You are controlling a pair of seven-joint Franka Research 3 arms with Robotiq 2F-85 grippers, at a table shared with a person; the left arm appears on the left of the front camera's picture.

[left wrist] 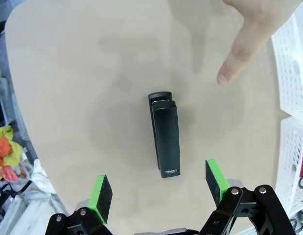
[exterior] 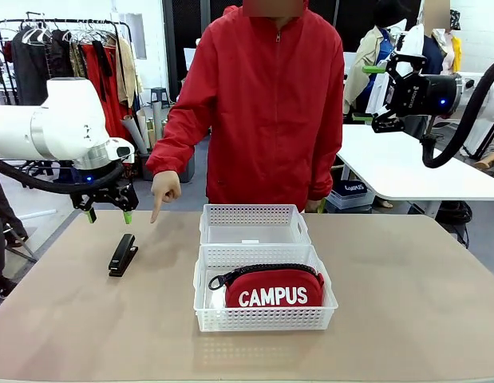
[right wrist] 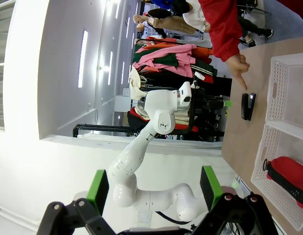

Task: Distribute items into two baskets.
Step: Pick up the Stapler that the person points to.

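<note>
Two items: the red CAMPUS pouch (exterior: 274, 287) is already down in the near basket (exterior: 262, 317), and the black stapler (exterior: 123, 254) is out on the bare worktop (exterior: 406, 303), left of both baskets and well apart from them.
Far basket (exterior: 254, 215): we see no item in it, so we reckon the stapler goes there.
Left hand (exterior: 108, 215): it hovers right over the stapler with its jaws spread wide. It is holding nothing and touching nothing.
Right hand (exterior: 368, 94): it is up high on the right, jaws wide apart, nothing between them.
Person's forefinger (exterior: 156, 211): it points down at the worktop just beyond the stapler's far end, near it but apart.
Stapler, feel: we judge it rigid, compact and dense for its size. The smooth black top could slide under the pads, and the hinged arm may swing up if we catch only the top.
Stapler, where to hold: across the narrow width at mid-length, pads on the two long flanks, low enough to clamp arm and base together. In the left wrist view its long axis runs up between the green pads, so the jaws look squared to it.
Pouch, feel: soft fabric that would sag. It is placed, so we leave it.
Watch: that finger is close to the descent.
</note>
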